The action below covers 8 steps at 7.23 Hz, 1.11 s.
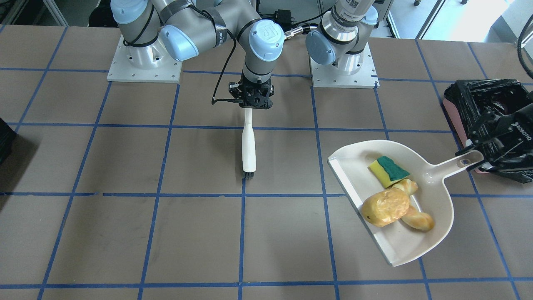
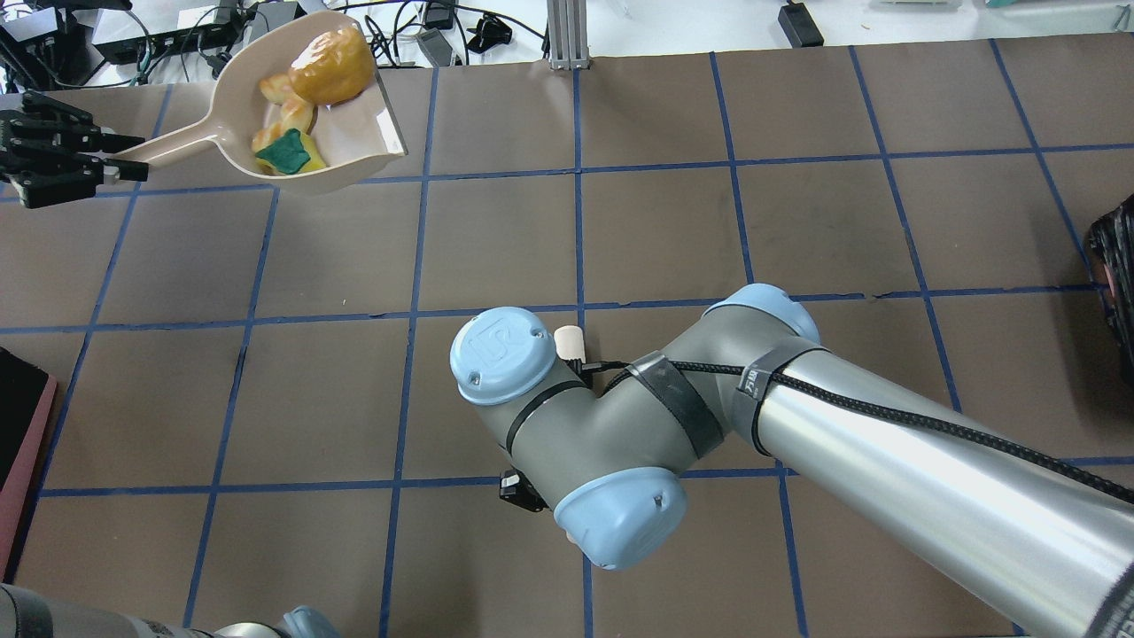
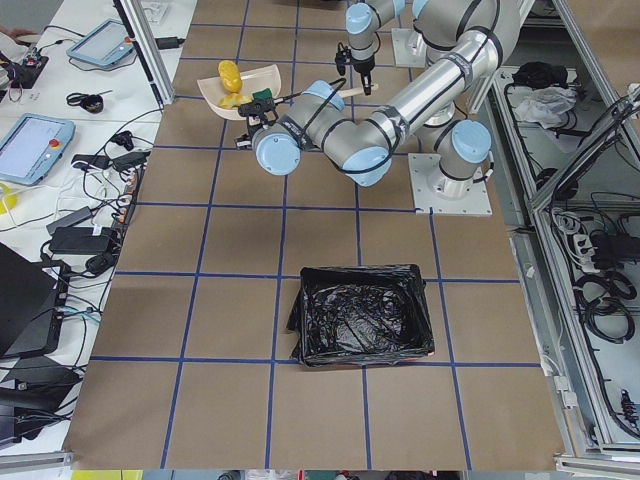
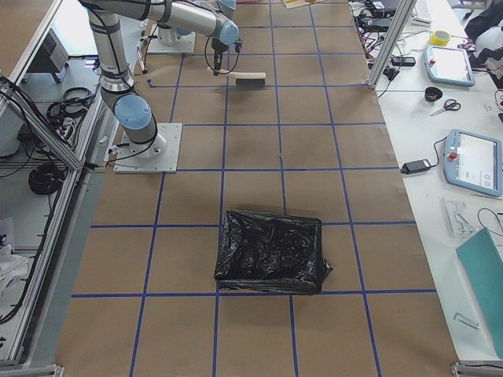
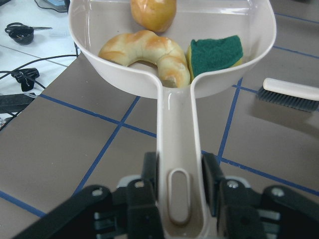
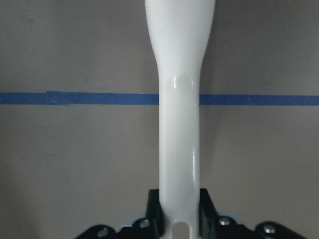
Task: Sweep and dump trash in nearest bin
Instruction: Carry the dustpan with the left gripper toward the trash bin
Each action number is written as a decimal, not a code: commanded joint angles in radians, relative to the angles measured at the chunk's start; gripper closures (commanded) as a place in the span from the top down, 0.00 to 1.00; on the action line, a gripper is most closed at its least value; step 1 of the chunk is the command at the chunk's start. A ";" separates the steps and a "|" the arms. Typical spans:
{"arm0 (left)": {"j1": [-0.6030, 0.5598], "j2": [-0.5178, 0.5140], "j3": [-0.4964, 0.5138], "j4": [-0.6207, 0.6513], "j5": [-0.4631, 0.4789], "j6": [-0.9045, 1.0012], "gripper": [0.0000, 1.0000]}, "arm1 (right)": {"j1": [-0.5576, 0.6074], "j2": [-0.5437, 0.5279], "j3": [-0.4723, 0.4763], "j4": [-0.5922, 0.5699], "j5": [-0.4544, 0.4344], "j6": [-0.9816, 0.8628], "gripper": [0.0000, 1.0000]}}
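Note:
My left gripper [image 1: 474, 156] is shut on the handle of the white dustpan [image 1: 399, 246] and holds it above the table. In the scoop lie the potato-like lump [image 1: 385, 207], the green-and-yellow sponge piece [image 1: 389, 170] and the twisted bread [image 1: 418, 218]. The left wrist view shows the fingers [image 5: 212, 174] clamped on the handle. The pink bin [image 1: 454, 118] with its black bag stands just behind the left gripper. My right gripper [image 1: 248, 107] is shut on the white brush [image 1: 249, 146], whose bristles hang above the table.
A second dark, black-bagged container [image 4: 271, 251] stands at the table's end on my right side, seen at the overhead view's right edge [image 2: 1118, 266]. Blue tape lines grid the brown table [image 1: 166, 233]. Cables and devices lie beyond the table's far edge [image 2: 443, 35].

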 commanded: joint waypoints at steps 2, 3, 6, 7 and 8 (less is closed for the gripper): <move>0.153 0.041 0.015 -0.134 0.024 0.002 0.00 | -0.001 0.000 -0.001 -0.002 0.001 -0.004 0.00; 0.210 0.046 0.031 -0.166 0.053 0.002 0.00 | -0.001 0.000 -0.001 -0.002 -0.004 0.006 0.00; 0.404 0.048 0.072 -0.244 0.202 0.066 0.00 | -0.001 -0.004 0.005 -0.002 0.010 0.039 0.00; 0.473 0.048 0.080 -0.248 0.245 0.113 0.00 | -0.001 -0.004 0.006 -0.002 0.011 0.036 0.00; 0.523 0.048 0.106 -0.249 0.305 0.136 0.00 | -0.008 -0.004 0.005 -0.011 0.014 0.029 0.00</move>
